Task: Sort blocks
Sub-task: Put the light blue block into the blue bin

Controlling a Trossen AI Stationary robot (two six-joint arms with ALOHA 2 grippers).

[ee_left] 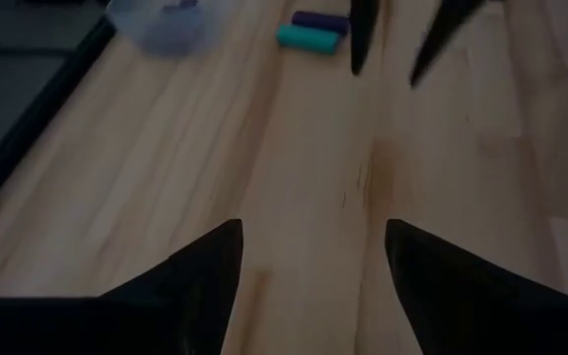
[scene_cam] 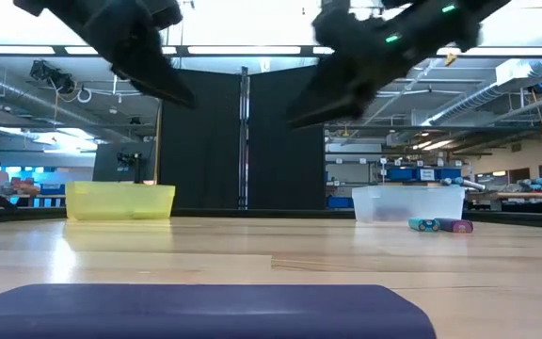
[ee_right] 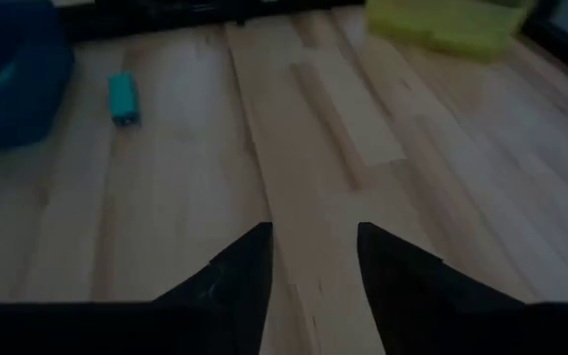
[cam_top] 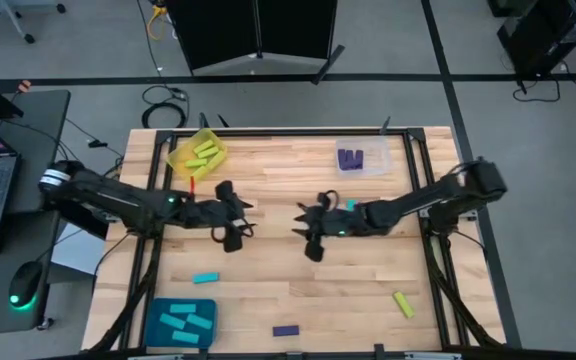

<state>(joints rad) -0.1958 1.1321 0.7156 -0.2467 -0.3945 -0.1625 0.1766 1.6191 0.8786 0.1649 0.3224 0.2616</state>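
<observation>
My left gripper [cam_top: 236,216] and my right gripper [cam_top: 306,228] hover over the table's middle, facing each other, both open and empty. They also show in their wrist views, the left [ee_left: 309,261] and the right [ee_right: 312,256]. Loose blocks lie flat on the wood. A cyan block [ee_left: 309,37] and a purple block [ee_left: 320,20] lie side by side behind my right gripper. Another cyan block [cam_top: 205,278], a purple block [cam_top: 286,330] and a yellow-green block [cam_top: 403,304] lie nearer the front edge.
A yellow tray [cam_top: 196,153] with yellow-green blocks stands at the far left. A clear tray [cam_top: 361,157] with purple blocks stands at the far right. A teal tray [cam_top: 181,322] with cyan blocks stands at the near left. Bare wood lies between the grippers.
</observation>
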